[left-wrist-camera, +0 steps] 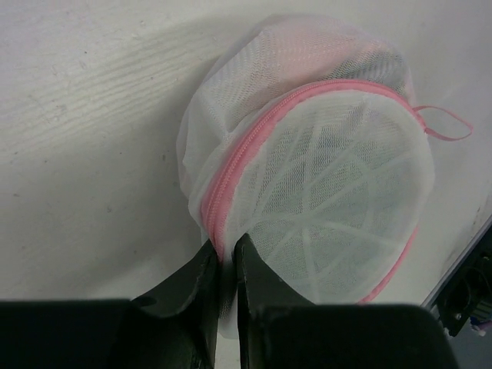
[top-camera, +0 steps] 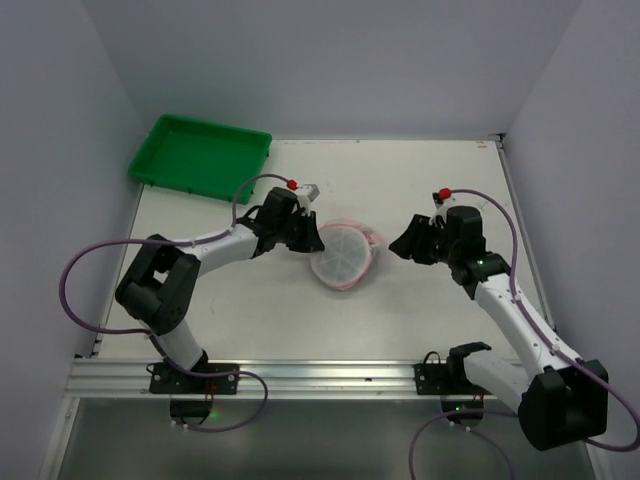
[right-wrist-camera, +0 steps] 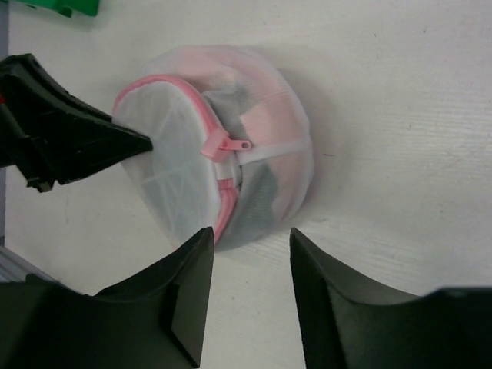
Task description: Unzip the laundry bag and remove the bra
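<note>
The laundry bag (top-camera: 345, 255) is a round white mesh pouch with a pink zipper rim, tipped on its side mid-table. My left gripper (top-camera: 315, 243) is at its left edge. In the left wrist view the gripper (left-wrist-camera: 227, 250) is shut on the laundry bag (left-wrist-camera: 330, 177), with the pink rim and mesh pinched in the narrow gap. My right gripper (top-camera: 405, 245) hangs just right of the bag, open and empty (right-wrist-camera: 250, 238). The bag (right-wrist-camera: 165, 157) shows a pink zipper pull (right-wrist-camera: 223, 144). Dark and pink cloth, likely the bra (right-wrist-camera: 261, 188), shows through the mesh.
A green tray (top-camera: 200, 155) lies at the back left of the white table. A pink hanging loop (left-wrist-camera: 446, 123) sticks out from the bag's far side. Grey walls enclose the table on three sides, and a metal rail (top-camera: 300, 375) runs along the near edge.
</note>
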Tool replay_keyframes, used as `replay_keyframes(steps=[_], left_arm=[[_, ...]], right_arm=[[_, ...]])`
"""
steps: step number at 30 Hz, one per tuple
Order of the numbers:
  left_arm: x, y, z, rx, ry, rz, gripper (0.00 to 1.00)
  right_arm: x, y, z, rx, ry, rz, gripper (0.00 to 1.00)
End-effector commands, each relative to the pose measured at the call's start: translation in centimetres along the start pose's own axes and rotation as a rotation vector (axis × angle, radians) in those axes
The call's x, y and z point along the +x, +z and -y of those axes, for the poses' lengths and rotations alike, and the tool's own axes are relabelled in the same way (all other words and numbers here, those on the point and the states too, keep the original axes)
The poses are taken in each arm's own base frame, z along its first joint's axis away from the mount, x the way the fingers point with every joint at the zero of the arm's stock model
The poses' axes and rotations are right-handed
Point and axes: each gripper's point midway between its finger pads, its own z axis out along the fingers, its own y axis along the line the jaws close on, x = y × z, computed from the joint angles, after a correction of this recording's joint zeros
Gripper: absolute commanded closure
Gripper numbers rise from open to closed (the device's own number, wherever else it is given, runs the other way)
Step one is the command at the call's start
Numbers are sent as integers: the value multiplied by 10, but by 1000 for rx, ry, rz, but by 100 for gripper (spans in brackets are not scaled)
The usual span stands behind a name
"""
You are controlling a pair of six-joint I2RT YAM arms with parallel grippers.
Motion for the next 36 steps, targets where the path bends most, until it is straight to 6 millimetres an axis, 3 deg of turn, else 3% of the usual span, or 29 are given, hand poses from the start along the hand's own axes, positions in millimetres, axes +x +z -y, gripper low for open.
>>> replay_keyframes(steps=[1,8,11,14,15,18,20,23,24,26,28,30,33,34,36], left_arm=[[14,0,-22,-71,49,-41,85],[-4,-7,-27,-105,195,-12,84],[-32,-9,-31,-158,318,35,83],[-73,-7,-31,-210,440,97,80],[-93,-2,-26,-209,469,126,79],[-117,11,-20,-193,556,138,71],[-147,11,-6,-179,573,204,58],[-166,8,-5,-226,519,250,18],[-170,0,-4,-246,468,269,13],[-160,-11,-18,-330,318,274,1],[-152,-33,-18,-373,179,303,0],[-118,-46,-21,-383,-49,282,0],[-77,-47,10,-268,-242,271,0],[-65,-45,30,-228,-259,263,0],[-58,-50,50,-192,-355,297,0]], right_arm=[[-21,15,-4,7,-7,41,56],[-21,36,-11,-6,-18,18,62],[-27,36,-21,-30,-25,44,62],[-31,35,-22,-20,-22,68,61],[-31,34,-22,-17,-16,71,60],[-29,31,-25,-24,-1,78,60],[-25,30,-23,-23,5,82,60],[-23,24,-23,-23,11,100,59],[-23,24,-20,-11,13,109,59],[-26,21,-18,-1,13,130,59],[-30,20,-17,11,11,148,59],[-37,20,-20,14,11,158,59],[-43,21,-20,24,21,169,59],[-44,21,-20,28,23,174,59],[-46,20,-21,25,21,179,59]])
